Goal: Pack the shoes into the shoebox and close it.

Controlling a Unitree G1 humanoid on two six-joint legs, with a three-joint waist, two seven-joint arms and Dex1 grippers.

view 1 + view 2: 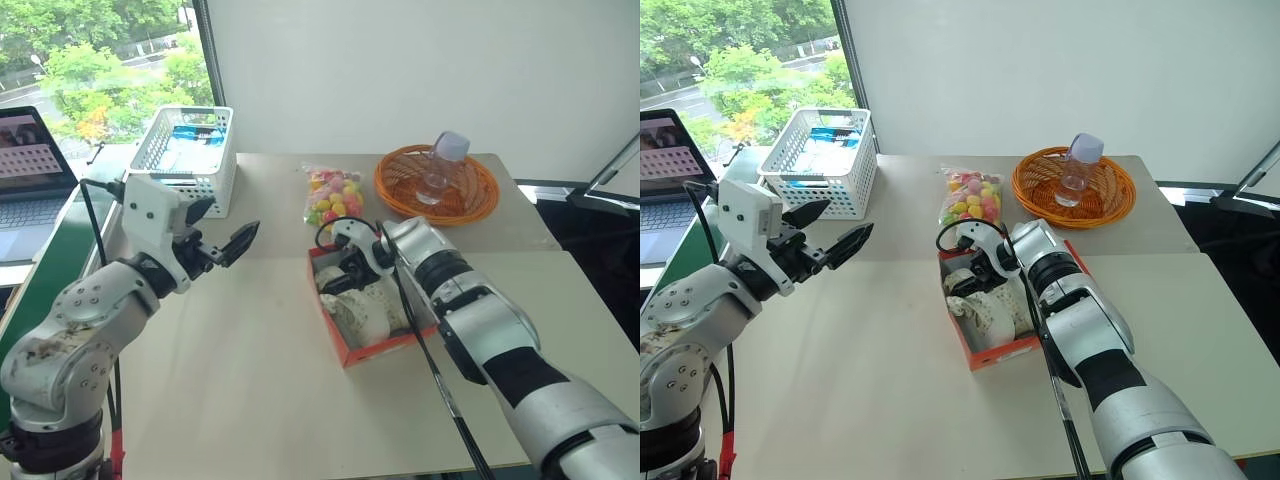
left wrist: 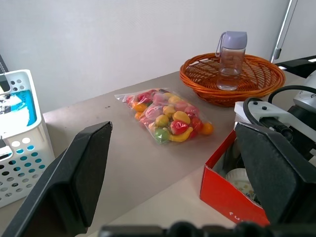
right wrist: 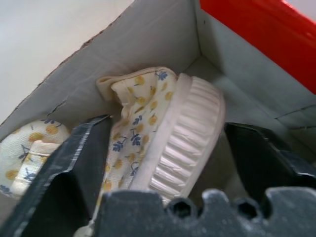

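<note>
The red-orange shoebox lies open in the middle of the table, white inside. Both cream shoes lie in it; they are printed with yellow dots and blue leaves. My right gripper reaches down into the box's far end. In the right wrist view its open fingers stand on either side of one shoe, which lies on its side with its ribbed sole showing; the other shoe lies beside it. My left gripper hangs open above the table, left of the box, with nothing in it.
A clear bag of coloured toy fruit lies just behind the box. At the back right, a round orange woven basket holds a clear bottle. A white lattice basket stands back left. A laptop sits off the table's left edge.
</note>
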